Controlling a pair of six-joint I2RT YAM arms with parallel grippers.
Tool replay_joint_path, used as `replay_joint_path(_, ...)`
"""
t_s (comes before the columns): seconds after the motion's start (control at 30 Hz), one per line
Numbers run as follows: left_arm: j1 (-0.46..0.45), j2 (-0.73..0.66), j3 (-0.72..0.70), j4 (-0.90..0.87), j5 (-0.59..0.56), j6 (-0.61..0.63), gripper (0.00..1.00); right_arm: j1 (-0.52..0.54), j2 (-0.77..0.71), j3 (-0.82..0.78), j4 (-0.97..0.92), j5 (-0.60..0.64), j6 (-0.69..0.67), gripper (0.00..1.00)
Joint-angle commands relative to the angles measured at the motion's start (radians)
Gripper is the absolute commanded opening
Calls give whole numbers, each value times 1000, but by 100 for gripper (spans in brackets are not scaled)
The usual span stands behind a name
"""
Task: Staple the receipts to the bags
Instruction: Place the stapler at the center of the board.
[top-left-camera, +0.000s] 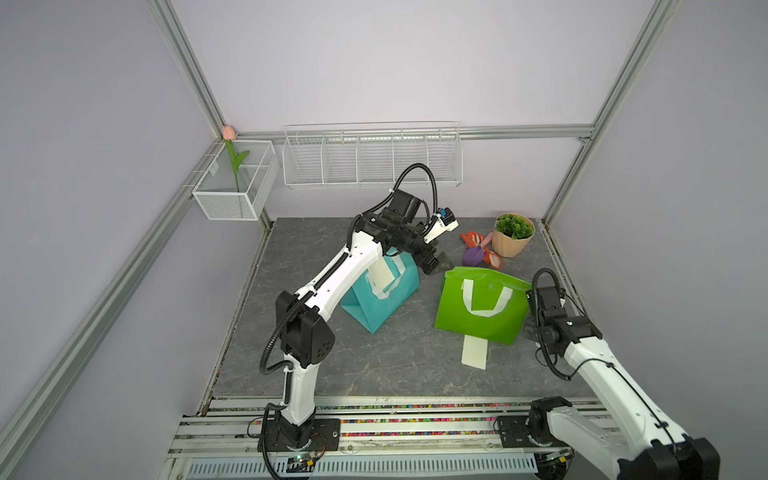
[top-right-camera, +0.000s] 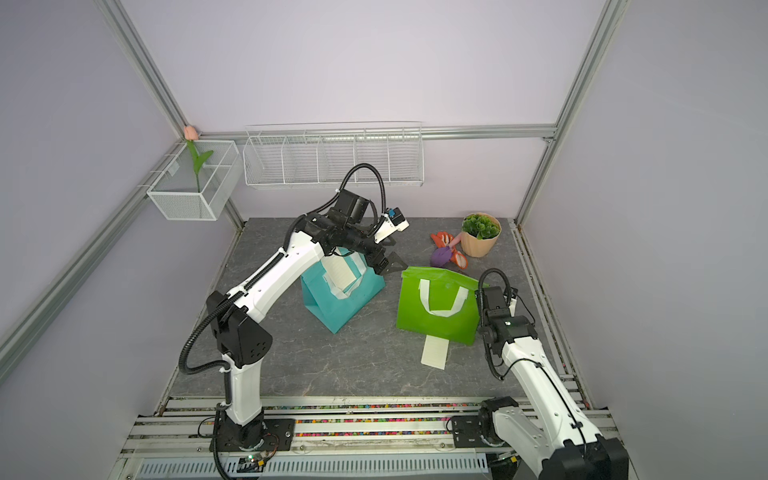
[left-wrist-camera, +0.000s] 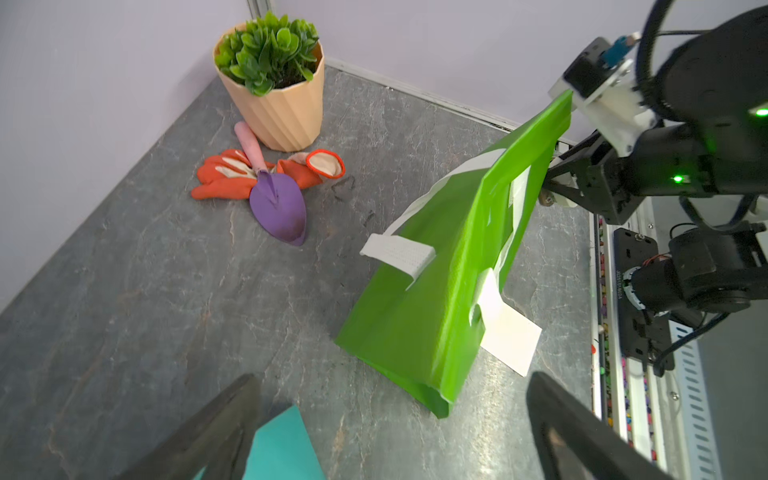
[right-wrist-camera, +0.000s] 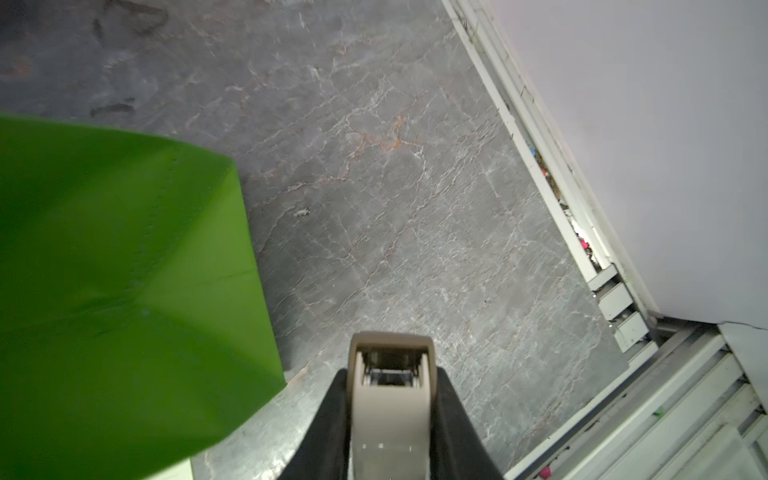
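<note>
**Right arm pinches a stapler beside the green bag; left tool hangs spread between the bags**

Closest in both top views is the right arm (top-left-camera: 602, 374), climbing from its base at the near right corner and folding at the wrist toward the green bag (top-left-camera: 478, 307). Its right tool (top-left-camera: 532, 328) sits low at that bag's side edge. The wrist mostly hides it, so I cannot tell its grip from up here.

The left arm (top-left-camera: 332, 278) rises from the near rail, bends at a black elbow and stretches away over the teal bag (top-left-camera: 382, 299). It covers the far end of the receipt (top-left-camera: 383, 274) lying on that bag's upper face by the white handle. The left tool (top-left-camera: 436, 264) points down toward the gap between the bags, spread, holding nothing.

A second receipt (top-left-camera: 474, 352) lies on the surface (top-left-camera: 374, 365) with its far end at the green bag's near edge. Whether it is fastened I cannot tell.

From the left wrist, the left tool's dark fingers (left-wrist-camera: 216, 428) stand wide apart, cut off by the picture's edge, above a corner of the teal bag (left-wrist-camera: 282, 449). The green bag (left-wrist-camera: 415, 316) sits as a wedge, and the second receipt (left-wrist-camera: 507, 332) runs from its face onto the surface. The right tool (left-wrist-camera: 565, 187) is half hidden behind the bag's top corner.

From the right wrist, the right tool (right-wrist-camera: 391, 374) is pressed onto a beige stapler (right-wrist-camera: 388, 424). The stapler's mouth points out over bare surface, just beside the blurred green bag (right-wrist-camera: 116, 270).
</note>
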Motion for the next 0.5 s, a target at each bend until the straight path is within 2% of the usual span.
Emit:
replay_joint_path(0.0,-15,46,62,-72,73,89,96,-46,26,-30,116,-93,16,10)
replay_joint_path(0.1,-26,60,62,-70,107,87,89,-81,46,-40,132,-113,-2,11)
replay_joint_path(0.27,-54,145,138,-128,63,96,88,-151,96,-29,140,-210,-38,19)
replay_joint_path(0.37,-56,205,216,-184,73,95,79,-176,133,-15,136,-225,-59,19)
replay_joint_path(0.47,-62,224,220,-177,67,90,75,-205,154,-27,163,-266,-60,20)
